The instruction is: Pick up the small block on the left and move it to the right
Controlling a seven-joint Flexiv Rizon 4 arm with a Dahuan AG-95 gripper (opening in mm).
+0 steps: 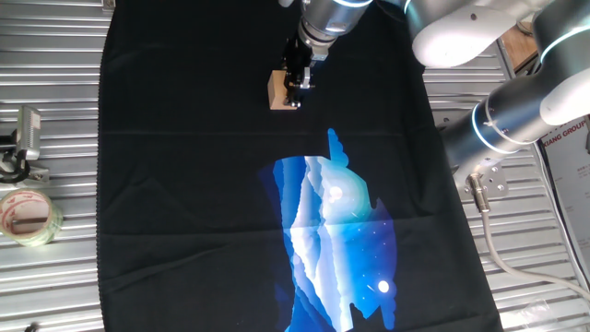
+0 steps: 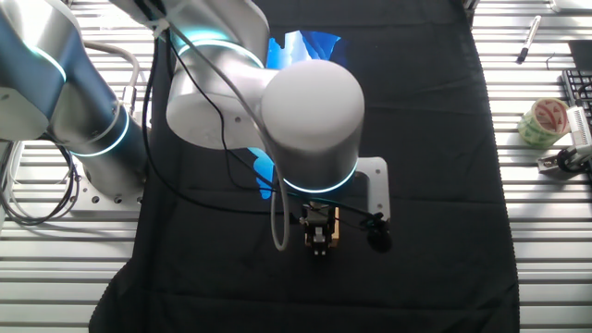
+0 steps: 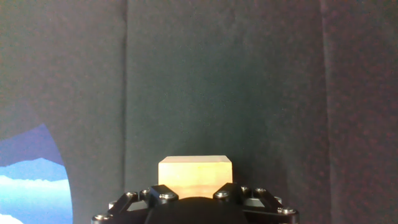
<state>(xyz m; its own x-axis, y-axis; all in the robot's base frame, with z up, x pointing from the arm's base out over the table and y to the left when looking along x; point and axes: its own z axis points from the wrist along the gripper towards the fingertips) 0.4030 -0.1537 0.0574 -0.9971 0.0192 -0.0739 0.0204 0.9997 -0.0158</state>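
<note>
Black cloth [image 1: 184,184] covers the middle of the surface [image 1: 55,111], and above it, toward 12 o'clock in the one fixed view, is the small block [image 1: 277,90]. It is a light-tan wooden cube, so it has no long axis to consider; any pair of opposite faces is equally good.

Going from left to right in this view: a roll of tape [image 1: 28,217] rests on the bare metal at 9 o'clock, well apart from everything. Then comes the block, and the hand [image 1: 297,85] is touching it on its 3 o'clock side. Part of the block shows to the left of the dark fingers, so the block seems to be not fully centred between them, or it is seen at an angle. A blue printed picture [image 1: 336,240] lies on the cloth toward 5 o'clock.

In the other fixed view the arm hides most of the hand [image 2: 319,236]; only a tan strip of the block [image 2: 337,228] shows beside it. In the hand view the block [image 3: 195,171] stands at 6 o'clock, just in front of the hand's base, and it is up off the cloth.

I cannot tell whether the hand is released or clenched on the block: the fingertips are not shown clearly in any view. In my judgement, the coming move depends on the block being exactly between the fingers, before it is carried to the right.
</note>
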